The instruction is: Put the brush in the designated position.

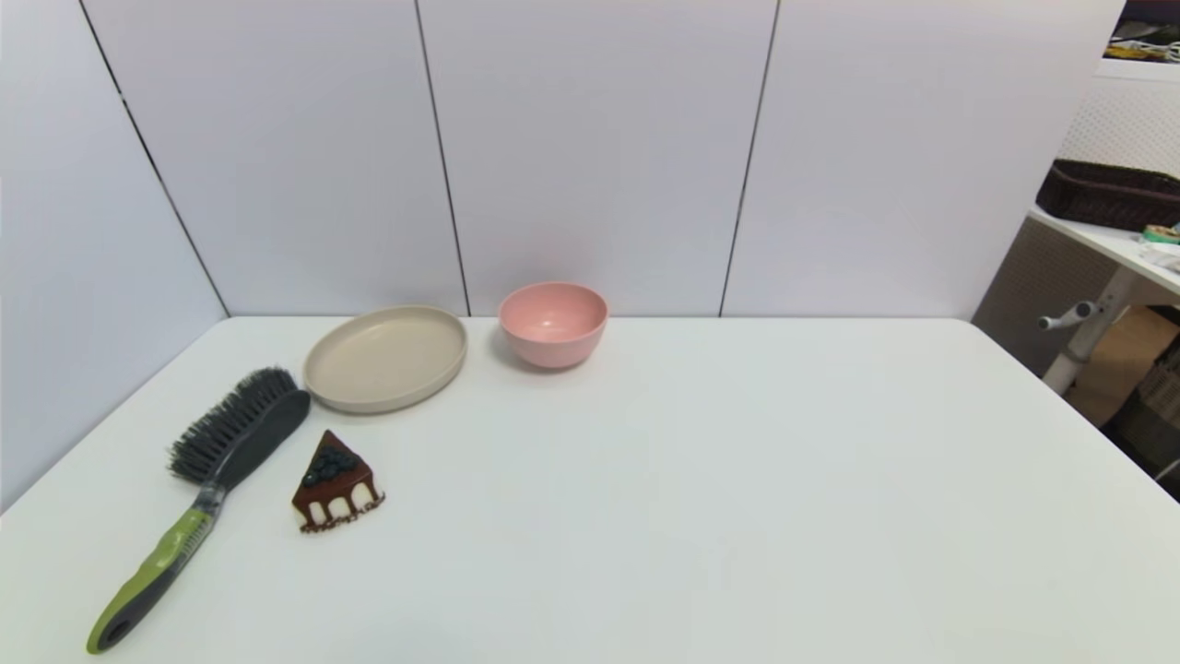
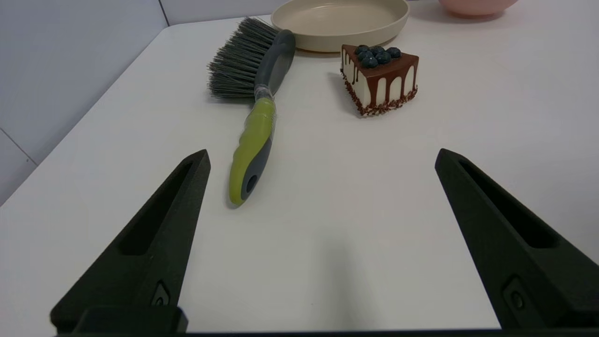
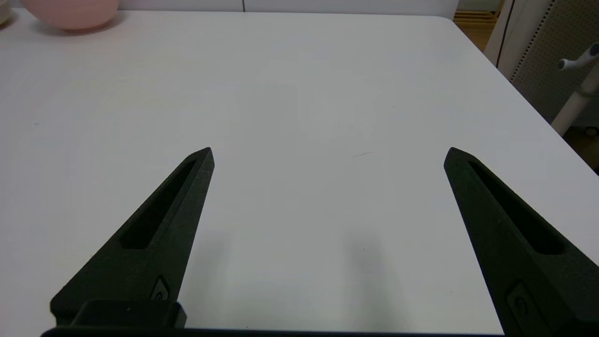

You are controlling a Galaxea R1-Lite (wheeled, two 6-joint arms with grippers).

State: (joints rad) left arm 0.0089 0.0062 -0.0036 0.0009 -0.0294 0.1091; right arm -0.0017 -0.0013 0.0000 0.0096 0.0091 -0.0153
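Note:
The brush (image 1: 214, 480) lies flat at the table's front left, dark bristles toward the back, lime-green and grey handle toward the front edge. In the left wrist view the brush (image 2: 256, 107) lies a short way ahead of my left gripper (image 2: 323, 157), which is open and holds nothing; the handle's end is near one of its fingers (image 2: 164, 224). My right gripper (image 3: 329, 154) is open over bare white tabletop on the right side, with nothing between its fingers. Neither arm shows in the head view. The designated position carries no mark that I can see.
A beige round plate (image 1: 385, 358) and a pink bowl (image 1: 553, 323) stand at the back near the wall. A toy slice of chocolate cake (image 1: 334, 482) sits just right of the brush. White panels close the back and left; the table's right edge drops off.

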